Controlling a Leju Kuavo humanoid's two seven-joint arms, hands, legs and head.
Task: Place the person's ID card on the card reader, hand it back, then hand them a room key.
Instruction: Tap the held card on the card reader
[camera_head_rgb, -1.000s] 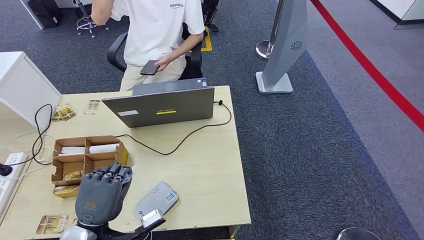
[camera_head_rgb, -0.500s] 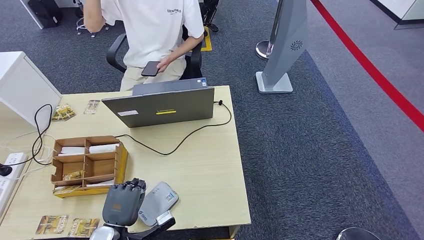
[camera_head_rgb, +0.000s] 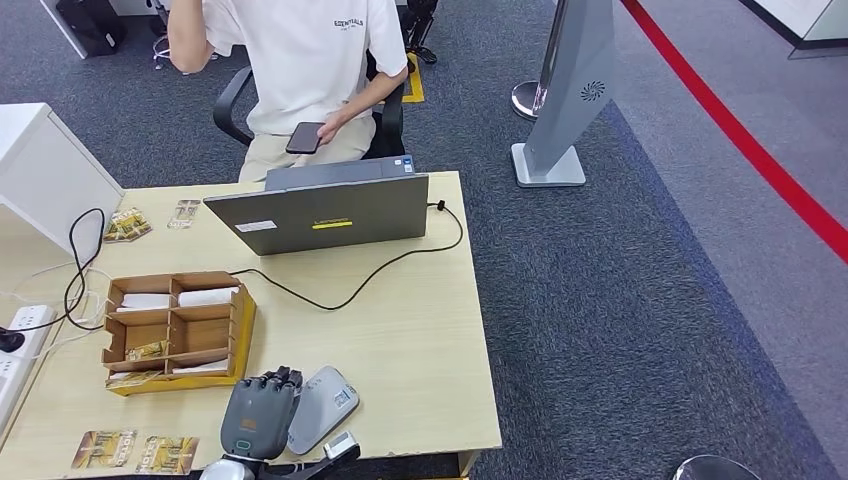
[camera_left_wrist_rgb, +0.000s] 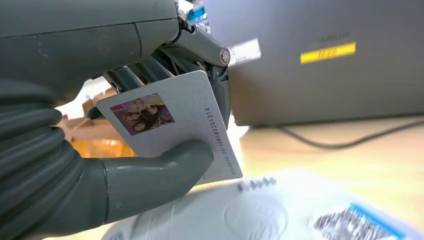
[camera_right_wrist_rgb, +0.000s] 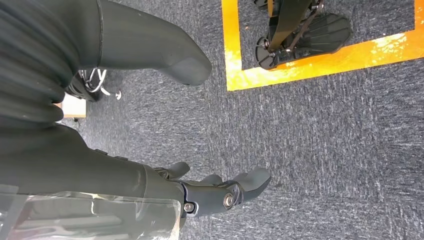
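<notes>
Low centre-left of the head view: grey many-fingered left hand (camera_head_rgb: 262, 415) hovering at the near edge of the pale wooden table (camera_head_rgb: 420, 330), clamped on the white plastic ID card with a small photo and printed number (camera_left_wrist_rgb: 175, 127), thumb under, darker fingers (camera_left_wrist_rgb: 150, 70) behind. Card tilted, apparently just above the light grey rounded card reader (camera_head_rgb: 322, 408), which sits directly right of the hand; contact with the reader not confirmable from the blurred wrist picture. Judging progress: card pickup done, read step in hand but not completed, with card not lying flat on the reader. Left to do: set card down, hand it back, then fetch and hand over a room key. Right hand (camera_right_wrist_rgb: 220, 192) hanging over the dark carpet, fingers loosely apart, holding nothing. Further up on the left: brown cardboard divided tray (camera_head_rgb: 243, 310) with white and gold cards in its compartments, probably the room keys; loose gold-printed cards (camera_head_rgb: 135, 452) at lower left. Mid-frame: grey laptop (camera_head_rgb: 320, 212), lid back facing the camera, black cable trailing right. Top of frame: person in a white T-shirt (camera_head_rgb: 300, 60) seated in a black chair, dark phone (camera_head_rgb: 304, 137) in one hand, other arm raised.
</notes>
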